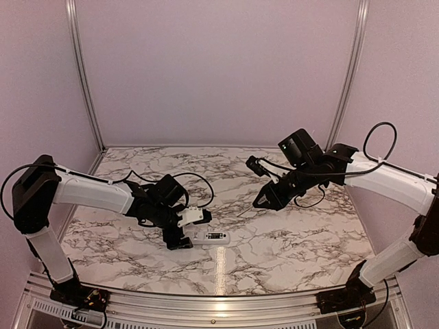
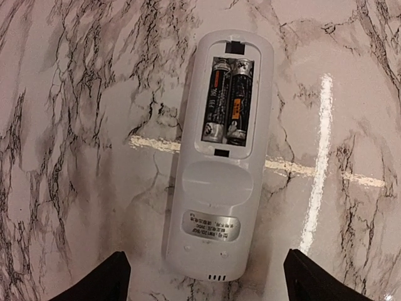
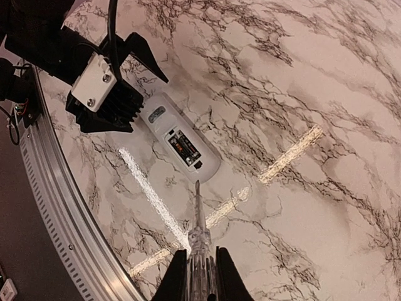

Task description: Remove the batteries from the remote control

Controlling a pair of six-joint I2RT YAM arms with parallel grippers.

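Observation:
The white remote control (image 1: 212,237) lies on the marble table with its back face up and its battery bay uncovered. In the left wrist view the remote (image 2: 216,188) shows two dark batteries (image 2: 227,100) seated side by side in the bay. My left gripper (image 1: 178,240) is open, with its fingers astride the remote's labelled end (image 2: 207,279) and not touching it. My right gripper (image 1: 264,199) is shut on a long thin grey stick with a clear handle (image 3: 198,219). It hovers to the right of the remote (image 3: 178,145), and the stick's tip points at the remote's end near the batteries (image 3: 182,145).
An aluminium rail (image 1: 219,301) runs along the table's near edge and also shows in the right wrist view (image 3: 56,207). Pale walls with metal posts (image 1: 82,75) close the back and sides. A cable (image 1: 199,181) loops behind the left wrist.

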